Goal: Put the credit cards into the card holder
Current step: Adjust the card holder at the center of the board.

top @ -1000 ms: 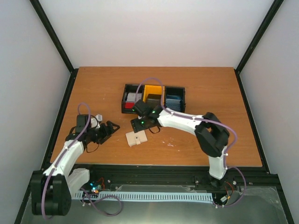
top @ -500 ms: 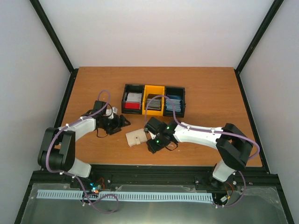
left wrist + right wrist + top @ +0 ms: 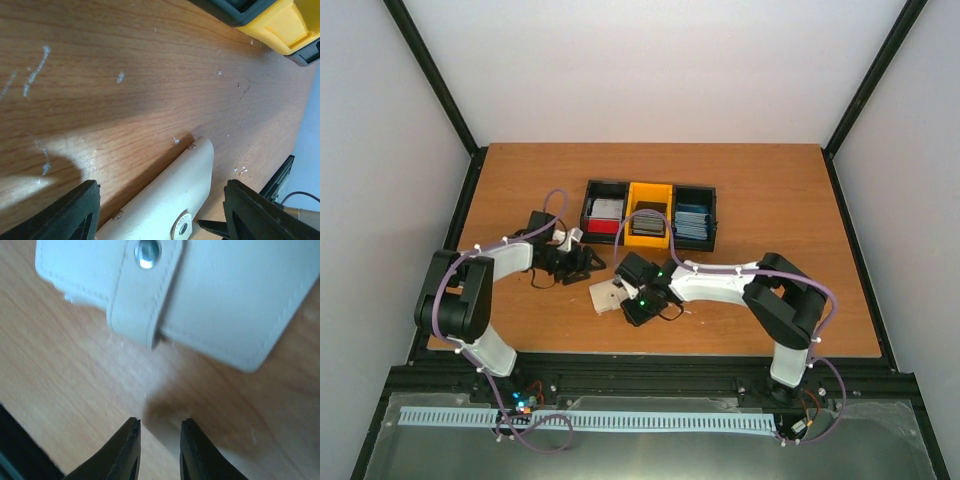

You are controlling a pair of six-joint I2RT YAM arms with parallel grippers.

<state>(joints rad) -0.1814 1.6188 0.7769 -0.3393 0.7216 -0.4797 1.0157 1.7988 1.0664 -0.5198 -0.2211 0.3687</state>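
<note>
Right wrist view: the flat beige card holder [image 3: 225,300] is laid shut on the brown wooden table [image 3: 60,390], faced by the nearly closed, empty right claw [image 3: 160,427] and partly open left claw [image 3: 160,200], likely for unsnapping.

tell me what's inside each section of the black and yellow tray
Left section of the tray: silver-and-red cards. Yellow middle: dark grey cards. Right: pale blue cards. How many lie under each top card is covered.
</note>
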